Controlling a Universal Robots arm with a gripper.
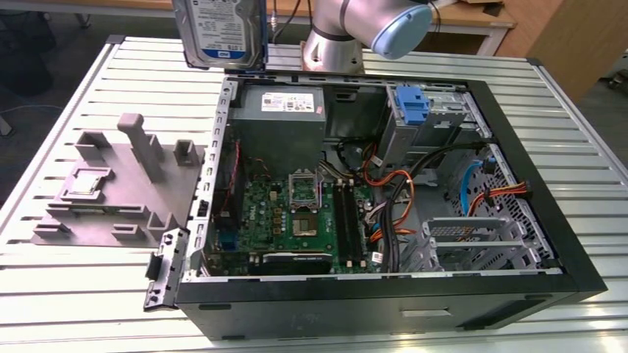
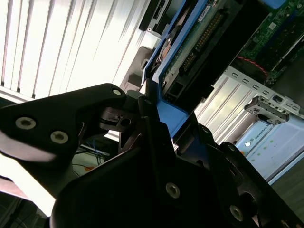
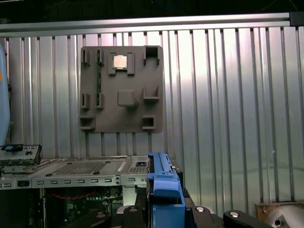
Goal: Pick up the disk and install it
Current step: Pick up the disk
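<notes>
While the gripper (image 2: 159, 118) seems clenched on its blue frame, the disk (image 1: 223, 29) hangs upright above the far edge of the open computer case (image 1: 564, 250), off the desk (image 1: 88, 294).

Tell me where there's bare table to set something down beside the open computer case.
In the exterior view, the slatted table is bare at lower left, below the grey fixture block, and in a strip right of the computer case. Inside the case, cables and the motherboard crowd everything.
</notes>
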